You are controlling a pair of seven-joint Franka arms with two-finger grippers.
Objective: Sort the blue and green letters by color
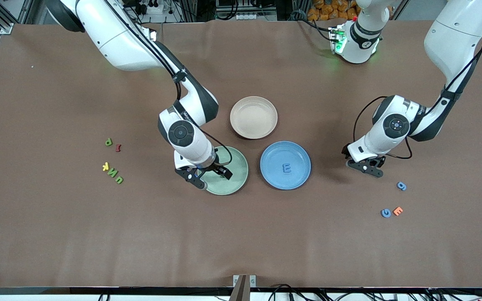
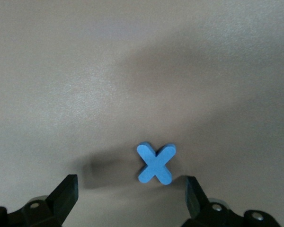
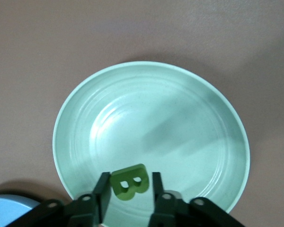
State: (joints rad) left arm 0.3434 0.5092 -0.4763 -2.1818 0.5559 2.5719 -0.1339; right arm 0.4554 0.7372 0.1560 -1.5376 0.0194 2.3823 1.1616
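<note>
One blue E [image 1: 286, 168] is already laid in the blue plate [image 1: 298, 179], while the green plate [image 1: 241, 175] is not yet seen to hold anything. The green B [image 3: 128, 181] is loose in the opening right claw [image 1: 208, 175] over the green plate (its release looks to be the step in hand). The left claw [image 1: 366, 165] is spread wide and held low over the table [image 1: 241, 242] toward the left arm's end, with the blue X [image 2: 155, 163] lying between its fingers but not gripped. Left to be sorted are the blue 9 [image 1: 401, 185] and blue G [image 1: 385, 212] near that claw, and the green P [image 1: 108, 141], N [image 1: 111, 173] and U [image 1: 119, 179] toward the right arm's end. The beige bowl [image 1: 253, 117] is unused.
</note>
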